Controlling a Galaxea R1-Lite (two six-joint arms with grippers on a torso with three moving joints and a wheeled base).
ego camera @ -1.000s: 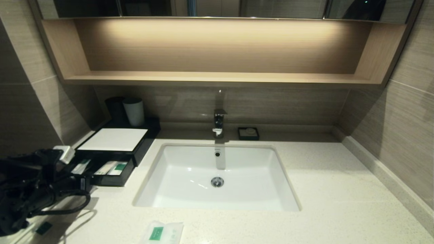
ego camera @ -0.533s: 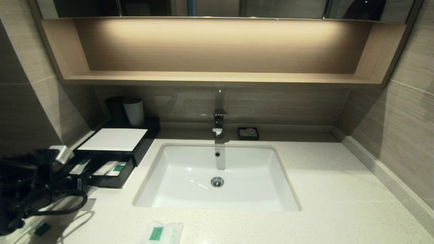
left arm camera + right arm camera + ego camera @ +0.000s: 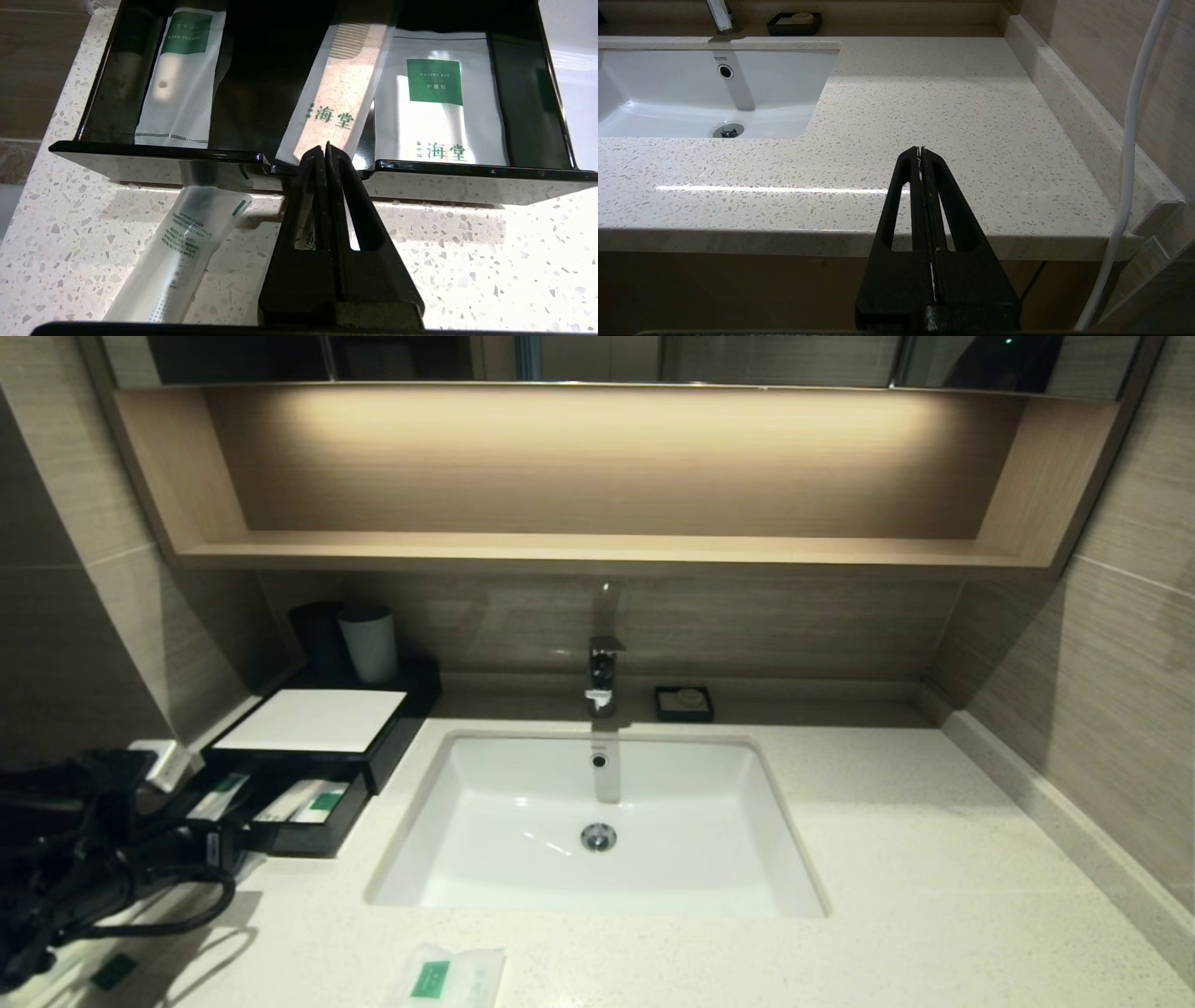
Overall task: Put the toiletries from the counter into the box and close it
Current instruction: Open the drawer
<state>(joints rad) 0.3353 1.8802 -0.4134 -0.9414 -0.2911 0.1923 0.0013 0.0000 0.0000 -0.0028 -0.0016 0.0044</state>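
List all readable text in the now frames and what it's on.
"VANITY KIT" and "海堂": white sachet in the drawer.
"海堂": comb sleeve in the drawer, at the left pincer tips.
"DENTAL KIT": green label on the dental pouch; the line above is too blurred.
"TOTO": sink wall above the overflow.
Tube on the counter: green print, too small to read.

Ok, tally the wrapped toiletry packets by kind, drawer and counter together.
Packets with a green square label: 4 (dental kit, vanity kit, two sachets on the counter)
Comb packet: 1
Long packet with green print, lying before the drawer: 1
Total: 6
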